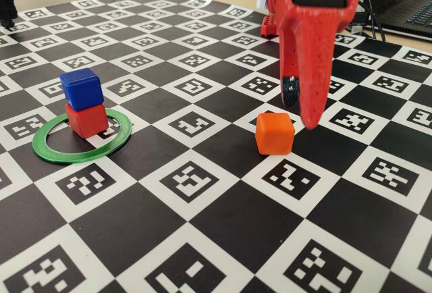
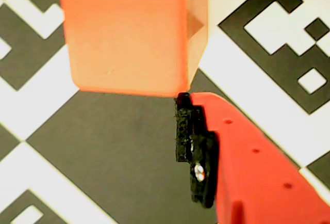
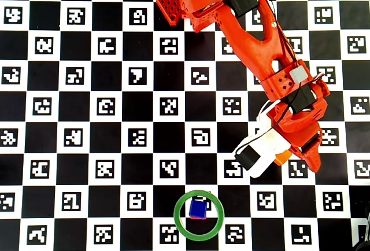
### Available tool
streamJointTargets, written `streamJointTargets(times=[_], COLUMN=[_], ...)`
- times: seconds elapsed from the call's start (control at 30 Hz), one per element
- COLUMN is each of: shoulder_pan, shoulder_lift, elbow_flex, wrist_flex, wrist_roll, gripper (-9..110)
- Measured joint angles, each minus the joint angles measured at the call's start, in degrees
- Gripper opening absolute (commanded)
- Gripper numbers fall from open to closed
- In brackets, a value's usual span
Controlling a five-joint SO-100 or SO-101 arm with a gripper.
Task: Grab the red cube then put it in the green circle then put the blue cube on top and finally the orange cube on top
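The fingers [image 1: 314,97] of the gripper [image 1: 302,107] stand apart, pointing down at the checkered board [image 1: 202,252], their tips well above its surface. They hold nothing. In the fixed view the red finger hangs just to the right of the orange cube [image 1: 274,133] and the shorter dark tip sits behind the cube. In the wrist view the black-padded fingertip [image 2: 188,131] comes right up to the cube's lower corner; whether it touches cannot be told.

The orange cube rests flat on the board, near the middle of the board's visible part in the fixed view. Well apart from it, toward the board's left edge in that view, lies the green circle [image 1: 50,152]. Inside the ring stands the red cube [image 1: 86,120], with the blue cube [image 1: 81,88] stacked on top.
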Motion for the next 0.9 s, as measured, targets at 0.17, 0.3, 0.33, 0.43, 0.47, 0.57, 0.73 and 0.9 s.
streamJointTargets(times=[0.17, 0.3, 0.33, 0.43, 0.47, 0.57, 0.73, 0.9], shoulder_pan=[1.14, 1.85, 2.02, 2.81, 2.90, 2.99, 2.99, 2.90], shoulder_lift=[-0.18, -0.35, -0.70, -1.93, -1.93, -2.02, -2.02, -2.02], elbow_flex=[1.93, 2.46, 2.46, 2.46, 2.46, 2.46, 2.46, 2.46], wrist_flex=[-1.93, -3.34, -3.60, -4.13, -4.13, -4.13, -4.13, -4.13], wrist_roll=[-0.18, -0.97, -1.05, -1.05, -1.05, -1.05, -1.05, -1.05], gripper=[43, 43, 43, 43, 43, 43, 42, 42])
